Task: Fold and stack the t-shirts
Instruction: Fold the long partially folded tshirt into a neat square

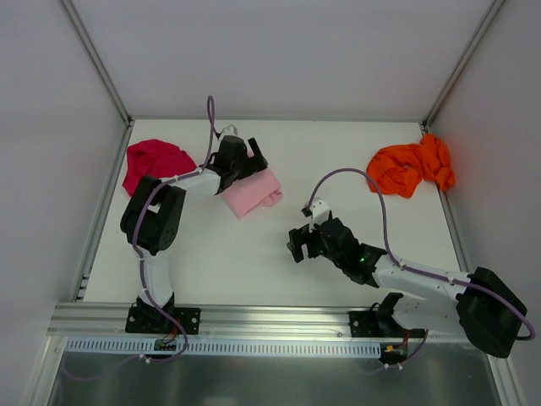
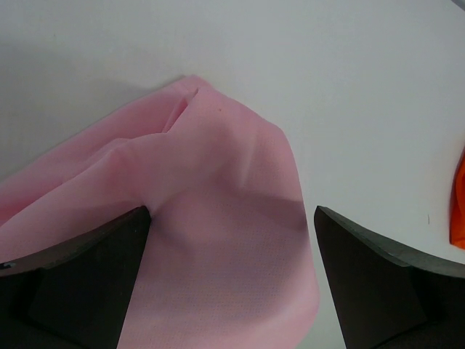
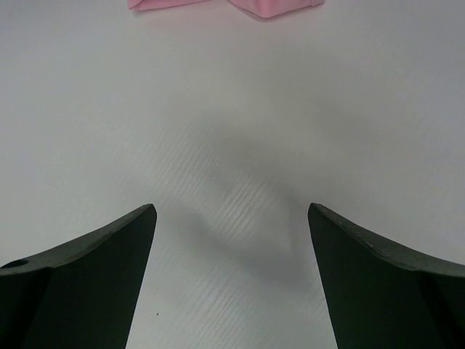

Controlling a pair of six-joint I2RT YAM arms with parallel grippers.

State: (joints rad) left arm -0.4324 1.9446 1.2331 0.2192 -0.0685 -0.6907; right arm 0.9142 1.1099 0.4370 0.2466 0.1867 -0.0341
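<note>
Currently three t-shirts lie on the white table: one light pink shirt, loosely folded, left of centre; one magenta-red shirt, bunched, at the far left; one bright orange shirt, crumpled, at the far right. Two grippers are present. The left gripper hovers over the light pink shirt, fingers spread wide, grasping nothing. The right gripper hangs over bare table near centre, fingers likewise released, apart from all three shirts.
</note>
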